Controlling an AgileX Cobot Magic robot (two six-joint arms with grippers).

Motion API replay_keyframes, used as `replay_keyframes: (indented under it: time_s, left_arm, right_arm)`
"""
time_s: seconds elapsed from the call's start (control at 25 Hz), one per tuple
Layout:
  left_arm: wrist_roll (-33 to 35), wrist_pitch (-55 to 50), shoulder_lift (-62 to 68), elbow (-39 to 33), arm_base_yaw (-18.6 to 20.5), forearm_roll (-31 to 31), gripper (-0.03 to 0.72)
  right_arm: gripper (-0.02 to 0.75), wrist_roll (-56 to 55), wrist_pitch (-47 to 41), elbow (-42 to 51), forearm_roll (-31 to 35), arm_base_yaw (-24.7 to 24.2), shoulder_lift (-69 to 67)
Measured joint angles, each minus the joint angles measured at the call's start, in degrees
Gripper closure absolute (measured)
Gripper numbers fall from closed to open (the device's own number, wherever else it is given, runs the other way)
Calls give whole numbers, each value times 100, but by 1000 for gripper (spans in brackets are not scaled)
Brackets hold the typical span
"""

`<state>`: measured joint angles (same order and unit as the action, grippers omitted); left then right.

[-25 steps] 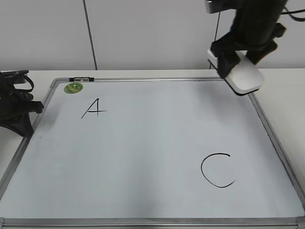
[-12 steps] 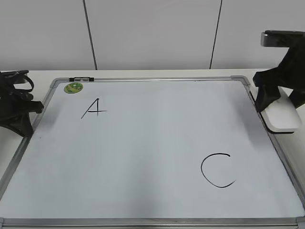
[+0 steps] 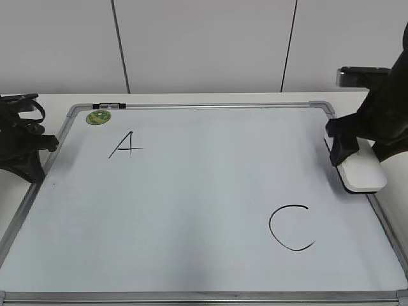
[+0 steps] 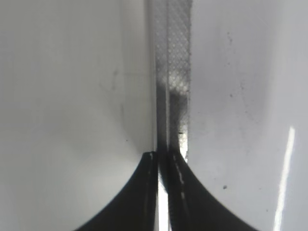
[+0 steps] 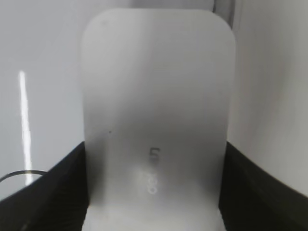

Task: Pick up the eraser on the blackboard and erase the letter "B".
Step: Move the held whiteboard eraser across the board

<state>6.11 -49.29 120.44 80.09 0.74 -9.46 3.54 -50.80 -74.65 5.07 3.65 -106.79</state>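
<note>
The flat white rounded-rectangle plastic eraser (image 3: pixel 361 173) sits low at the right edge of the large white silver-framed blackboard (image 3: pixel 191 204), clamped on both long sides by the right hand (image 3: pixel 357 153). No black letter "B" shows; only "A" (image 3: pixel 125 145) and "C" (image 3: pixel 290 227) do. Risk: sweeping inward could smear the nearby "C". The left hand (image 4: pixel 163 161), fingers pressed together, holds nothing.

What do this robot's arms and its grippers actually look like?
Both are matte black. The right gripper has chunky angular fingers, with a small silver-grey box above it on the arm. The left gripper shows black brackets and looping cables. Close up, its fingers are dark curved blades. No markings show.
</note>
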Motion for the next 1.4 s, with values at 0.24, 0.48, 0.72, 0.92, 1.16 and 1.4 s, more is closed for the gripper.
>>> replay_keyframes:
  time_s: [0.24,0.48,0.72,0.92,1.16,1.4]
  left_arm:
    - [0,0,0,0,0,0,678]
    - [0,0,0,0,0,0,678]
    - [0,0,0,0,0,0,678]
    - [0,0,0,0,0,0,678]
    - [0,0,0,0,0,0,678]
    - [0,0,0,0,0,21,672]
  right_arm:
    - [188,0,183,-37,-45,0,-453]
    - [188,-189,389,-47,-380,0,-576]
    - [188,-247,453,-50,-441,0,-576]
    - [188,-259,490,-50,-403,0,-635]
    - [171,-259,490,-116,-258,0,-757]
    - [107,-270,297,-426,-214,0,-780]
